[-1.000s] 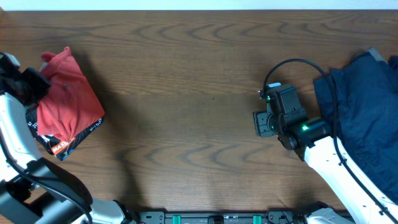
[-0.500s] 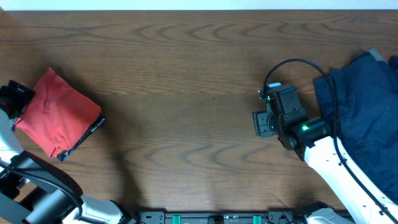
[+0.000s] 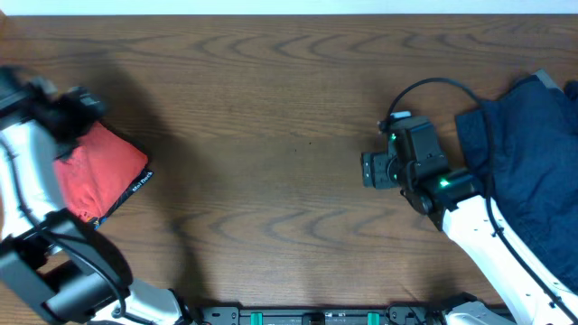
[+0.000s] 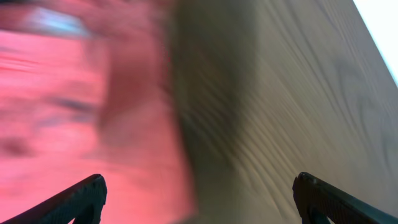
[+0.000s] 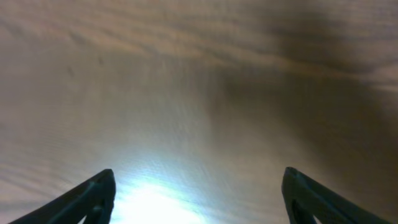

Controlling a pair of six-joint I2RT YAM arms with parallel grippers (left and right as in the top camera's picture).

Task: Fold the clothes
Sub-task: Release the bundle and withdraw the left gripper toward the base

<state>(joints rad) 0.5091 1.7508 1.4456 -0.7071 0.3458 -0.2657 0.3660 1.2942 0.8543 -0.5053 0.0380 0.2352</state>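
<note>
The right gripper hangs over bare wood with its jaws spread wide and nothing between them; its wrist camera shows only the table beneath. Just behind it, on the side away from the table's middle, lies a crumpled heap of dark navy garments. The heap is near the gripper but not touching it. The heap runs roughly from the table's far edge toward the robot and spills past the camera's right edge, so its full outline is hidden.

The left gripper is well apart from the navy heap, at the opposite end of the table. Its jaws are also wide and empty, and its view is blurred. It hovers at the far corner of a folded coral-red T-shirt, which rests on a black printed tee.

The navy heap looks like the next thing to fold, and the right arm is much nearer. It would have to turn back toward the heap.
</note>
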